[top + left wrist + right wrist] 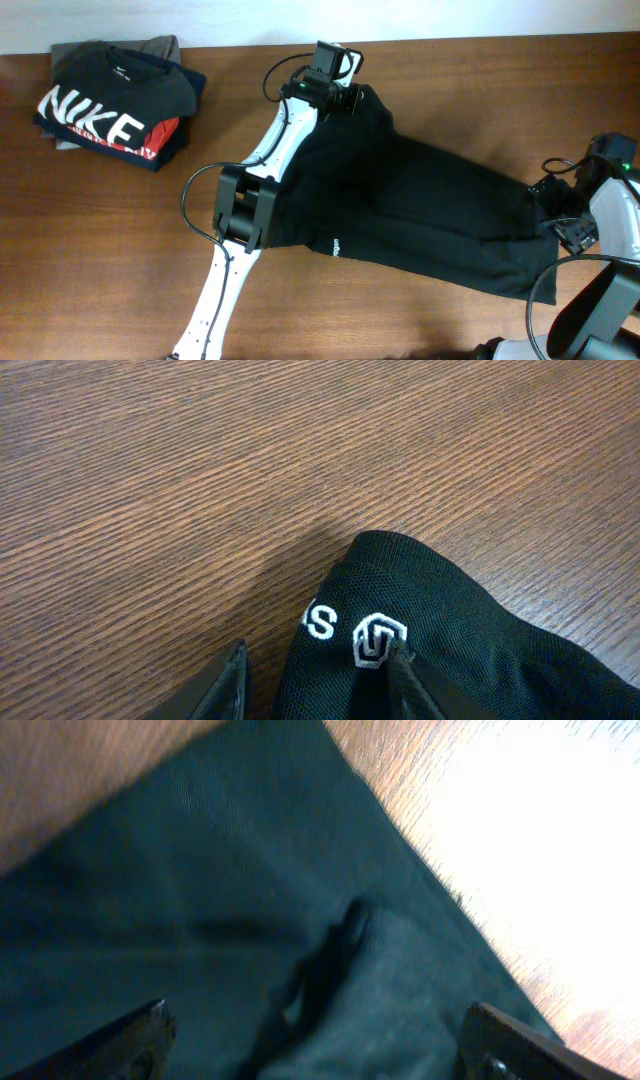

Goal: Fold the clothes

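Fabric of the black top (420, 210) is laid out, soft and matte, in a long slanted strip across the wood-grained table (100, 260). At its far end the left gripper (343, 97) is set down, jaws half-spread about a rounded, fine-knit corner bearing a white outlined logo (377, 641). Bare wood is seen between one finger (228, 688) and the cloth. Over the wrinkled right end the right gripper (562, 222) is held, jaws wide apart. A folded stack topped by the NIKE T-shirt (105, 95) is seen far left.
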Robot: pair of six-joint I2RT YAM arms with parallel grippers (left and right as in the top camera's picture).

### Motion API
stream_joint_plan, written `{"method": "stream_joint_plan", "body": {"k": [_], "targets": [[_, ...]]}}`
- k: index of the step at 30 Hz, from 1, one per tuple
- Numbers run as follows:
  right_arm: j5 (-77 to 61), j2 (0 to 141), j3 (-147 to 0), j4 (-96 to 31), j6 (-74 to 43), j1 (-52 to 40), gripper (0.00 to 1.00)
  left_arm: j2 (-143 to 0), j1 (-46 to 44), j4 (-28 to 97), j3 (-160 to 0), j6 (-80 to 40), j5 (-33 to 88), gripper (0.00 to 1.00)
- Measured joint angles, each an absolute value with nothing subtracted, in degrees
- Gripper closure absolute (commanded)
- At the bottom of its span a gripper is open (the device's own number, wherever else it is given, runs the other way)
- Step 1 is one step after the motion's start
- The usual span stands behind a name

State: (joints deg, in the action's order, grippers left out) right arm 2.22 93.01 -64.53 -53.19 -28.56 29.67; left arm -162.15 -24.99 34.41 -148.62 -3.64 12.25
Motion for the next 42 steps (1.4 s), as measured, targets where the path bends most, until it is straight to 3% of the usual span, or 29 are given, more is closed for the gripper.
{"method": "stream_joint_plan", "body": {"k": [3, 23, 26, 29, 33, 42], "targets": [[3.25, 93.01, -64.53, -51.59, -28.53, 30.39, 0.05, -162.23, -24.99, 34.39, -148.64, -3.64, 12.27, 0.72], [2.5, 98.19, -64.53, -29.23, -27.73, 34.92, 0.06, -162.39, -24.99, 34.35, -148.68, -3.62, 12.27, 0.78], [2.24, 99.9, -64.53, -29.08, -27.16, 34.92, 0.15, -162.47, -24.99, 34.09, -148.68, -3.64, 12.29, 0.78], [2.04, 101.82, -64.53, -29.54, -26.74, 34.92, 0.18, -162.52, -24.99, 33.98, -148.73, -3.64, 12.32, 0.78], [2.04, 104.18, -64.53, -29.63, -26.61, 34.92, 0.31, -162.54, -24.99, 33.95, -148.73, -3.64, 12.51, 0.78], [2.04, 106.45, -64.53, -29.43, -26.52, 34.92, 0.32, -162.56, -24.99, 33.91, -148.73, -3.62, 12.67, 0.78]]}}
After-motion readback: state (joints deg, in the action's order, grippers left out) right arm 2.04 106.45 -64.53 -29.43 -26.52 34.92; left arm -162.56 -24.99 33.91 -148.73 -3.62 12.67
